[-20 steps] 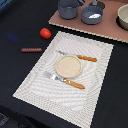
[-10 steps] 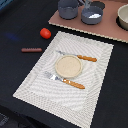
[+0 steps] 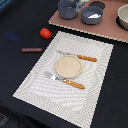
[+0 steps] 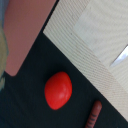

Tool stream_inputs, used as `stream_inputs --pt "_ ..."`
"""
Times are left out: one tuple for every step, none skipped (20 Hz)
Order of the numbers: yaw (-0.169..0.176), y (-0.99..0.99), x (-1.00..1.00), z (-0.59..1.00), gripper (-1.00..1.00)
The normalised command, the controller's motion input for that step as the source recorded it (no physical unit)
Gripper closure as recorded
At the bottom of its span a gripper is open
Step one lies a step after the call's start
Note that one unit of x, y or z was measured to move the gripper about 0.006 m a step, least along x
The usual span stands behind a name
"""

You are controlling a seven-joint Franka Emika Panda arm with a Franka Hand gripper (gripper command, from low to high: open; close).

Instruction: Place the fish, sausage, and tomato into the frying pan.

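The tomato (image 3: 45,33) is a glossy red ball on the dark table, off the placemat's far corner at the exterior view's left; it also shows in the wrist view (image 4: 58,90). The sausage (image 3: 31,50), a thin reddish-brown stick, lies on the table a little nearer than the tomato, apart from it, and also shows in the wrist view (image 4: 93,114). The frying pan (image 3: 92,15) stands on the pink board at the back with a white shape in it, likely the fish (image 3: 92,16). No gripper fingers show in either view.
A striped placemat (image 3: 95,75) holds a beige plate (image 3: 67,65), an orange-handled knife (image 3: 79,57) and fork (image 3: 66,80). On the pink board (image 3: 107,30) stand a taller grey pot (image 3: 66,9) and a beige bowl (image 3: 123,15).
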Motion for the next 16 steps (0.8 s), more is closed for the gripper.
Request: stream_inputs --pt "-0.025 -0.59 -0.64 -0.02 -1.0" --pt "-0.025 -0.61 -0.63 -0.03 -1.0" --pt "-0.027 -0.61 -0.63 -0.05 -1.0" --pt "-0.031 -0.62 -0.62 -0.07 -1.0" --pt "-0.034 -0.62 -0.61 -0.1 -1.0" --pt "-0.034 -0.64 -0.6 -0.13 -1.0" --pt "-0.03 -0.66 -0.59 -0.15 -1.0" --pt "-0.023 -0.68 -0.59 -0.16 -1.0" --pt "-0.023 -0.69 -0.59 -0.17 -1.0" --pt "-0.018 -0.71 -0.58 -0.18 -1.0" --pt "-0.014 -0.72 -0.58 -0.18 -1.0" --pt "-0.013 -0.73 -0.58 -0.17 -1.0" --pt "-0.013 -0.73 -0.57 -0.17 -1.0" --pt "-0.013 -0.73 -0.58 -0.17 -1.0" --pt "-0.009 -0.75 -0.58 -0.15 -1.0" --pt "-0.003 -0.77 -0.57 -0.15 -1.0"
